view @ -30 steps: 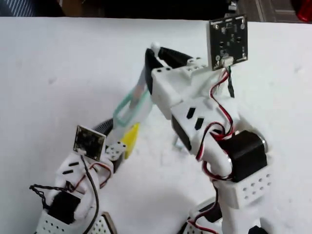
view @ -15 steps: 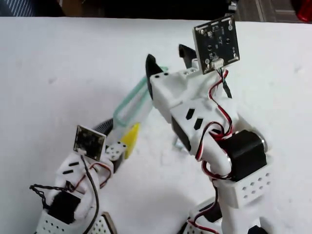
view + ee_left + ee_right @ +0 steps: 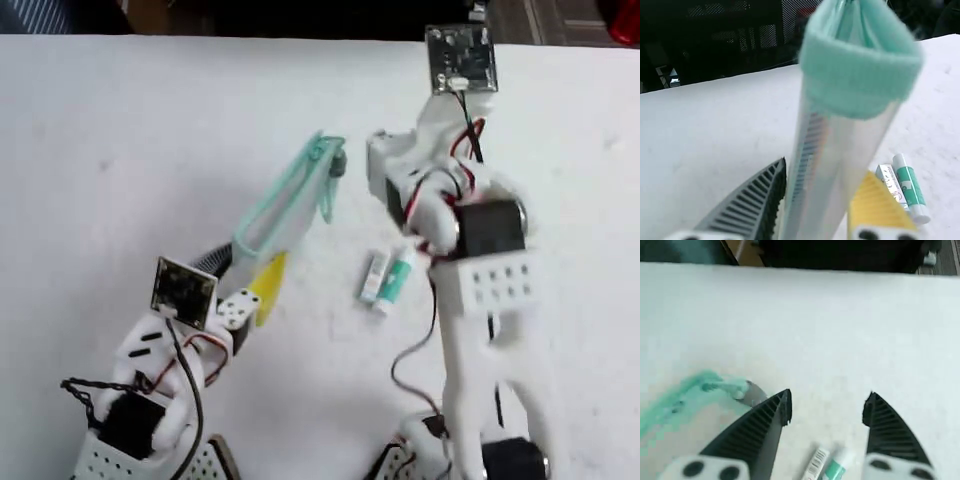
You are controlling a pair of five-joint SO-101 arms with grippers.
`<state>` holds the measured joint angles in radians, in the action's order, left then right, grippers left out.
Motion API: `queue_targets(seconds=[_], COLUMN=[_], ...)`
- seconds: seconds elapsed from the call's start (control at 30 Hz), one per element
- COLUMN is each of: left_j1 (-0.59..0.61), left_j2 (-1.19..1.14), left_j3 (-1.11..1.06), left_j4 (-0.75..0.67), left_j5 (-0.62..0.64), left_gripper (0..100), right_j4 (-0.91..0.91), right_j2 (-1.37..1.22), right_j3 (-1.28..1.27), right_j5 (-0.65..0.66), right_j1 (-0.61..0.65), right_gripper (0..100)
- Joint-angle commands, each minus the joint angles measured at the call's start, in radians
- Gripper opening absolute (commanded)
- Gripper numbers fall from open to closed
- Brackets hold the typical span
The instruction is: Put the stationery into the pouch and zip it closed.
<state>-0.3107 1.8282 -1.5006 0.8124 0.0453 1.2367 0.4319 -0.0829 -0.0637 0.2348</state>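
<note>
The left gripper (image 3: pixel 815 200) is clamped on the near end of the clear, teal-edged pouch (image 3: pixel 285 205), which stretches away from it over the table (image 3: pixel 120 130). The right gripper (image 3: pixel 827 405) hangs with its fingers apart, holding nothing. Just below it, a glue stick (image 3: pixel 397 278) and a white stick (image 3: pixel 374 277) lie side by side, near the pouch.
</note>
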Motion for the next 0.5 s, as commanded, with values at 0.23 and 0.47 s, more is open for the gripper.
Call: queue_targets(seconds=[0.23,0.47], left_j1=[-0.013,-0.013], left_j2=[0.002,0.002], left_j3=[0.000,0.000], left_j4=[-0.006,-0.006], left_j5=[-0.011,-0.012], left_gripper=[20,20], right_j4=[-0.182,-0.208], right_j2=[-0.236,-0.344], right_j3=[-0.281,-0.305], right_j5=[0.003,0.005], right_j1=[-0.045,-0.045], right_gripper=[9.1,17.5])
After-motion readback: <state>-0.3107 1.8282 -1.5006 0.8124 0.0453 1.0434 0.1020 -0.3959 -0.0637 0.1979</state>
